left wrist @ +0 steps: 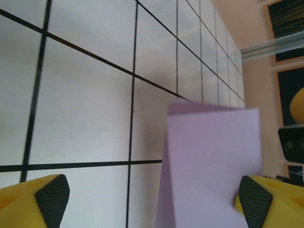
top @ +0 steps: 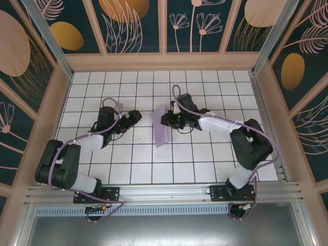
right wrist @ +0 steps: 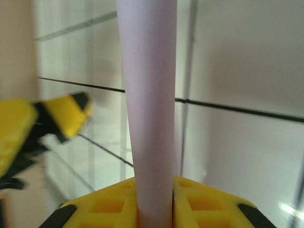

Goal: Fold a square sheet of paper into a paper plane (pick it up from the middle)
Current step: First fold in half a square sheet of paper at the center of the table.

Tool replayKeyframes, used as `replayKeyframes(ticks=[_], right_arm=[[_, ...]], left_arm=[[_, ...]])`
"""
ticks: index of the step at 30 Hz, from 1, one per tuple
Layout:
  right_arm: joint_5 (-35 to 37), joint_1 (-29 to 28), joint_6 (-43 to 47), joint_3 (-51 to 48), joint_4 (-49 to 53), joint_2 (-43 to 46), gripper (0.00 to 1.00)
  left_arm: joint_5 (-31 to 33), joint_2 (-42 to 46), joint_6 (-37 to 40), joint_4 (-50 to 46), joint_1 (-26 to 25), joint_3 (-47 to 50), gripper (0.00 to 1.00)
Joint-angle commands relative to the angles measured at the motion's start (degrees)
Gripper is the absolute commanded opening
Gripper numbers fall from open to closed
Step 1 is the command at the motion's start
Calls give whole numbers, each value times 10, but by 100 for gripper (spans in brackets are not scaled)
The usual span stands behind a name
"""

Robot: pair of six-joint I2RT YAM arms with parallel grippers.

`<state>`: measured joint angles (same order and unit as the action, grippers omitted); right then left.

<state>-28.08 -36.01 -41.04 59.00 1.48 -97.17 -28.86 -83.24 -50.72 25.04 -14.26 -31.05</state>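
Right arm (top: 225, 123) stretched leftward, right gripper (right wrist: 154, 202) clamped on folded lilac paper (right wrist: 147, 95); left gripper (left wrist: 153, 197) wide apart beside it.

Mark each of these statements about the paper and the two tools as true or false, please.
1. The right tool is shut on the paper. True.
2. The left tool also grips the paper. False: its jaws stand open and hold nothing.
3. The paper lies flat and unfolded. False: it is folded over and held in the right tool.
4. The paper is lilac. True.
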Motion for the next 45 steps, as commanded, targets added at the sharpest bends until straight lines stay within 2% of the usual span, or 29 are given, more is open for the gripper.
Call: replayKeyframes(ticks=[1, 4, 10, 16, 26, 35, 39, 41, 43, 45], right_arm=[[-102, 21, -19, -33, -115, 6, 24], [-86, 32, -7, -40, -84, -8, 26], [-88, 43, -22, -62, -91, -31, 34], [-109, 63, -46, -80, -118, -44, 35], [-149, 75, -87, -104, -173, -53, 37], [-164, 79, -102, -112, -194, -58, 37], [-164, 80, -100, -112, -189, -57, 39], [-153, 80, -88, -107, -165, -53, 42], [-122, 81, -50, -88, -103, -43, 53], [-85, 81, -20, -74, -55, -25, 63]], left_arm=[[-41, 20, -15, 51, -3, 15, 93], [-58, 15, -30, 78, -4, 24, 90], [-86, -10, -66, 136, -10, 36, 80], [-94, -58, -70, 138, -56, 9, 73], [-112, -143, -120, 215, -99, -13, 64], [-119, -192, -160, 296, -112, -13, 42], [-118, -199, -186, 352, -111, -3, 24], [-111, -200, -192, 365, -111, -2, 12], [-106, -199, -193, 369, -111, -3, 1], [-106, -196, -195, 375, -112, -5, 0]])
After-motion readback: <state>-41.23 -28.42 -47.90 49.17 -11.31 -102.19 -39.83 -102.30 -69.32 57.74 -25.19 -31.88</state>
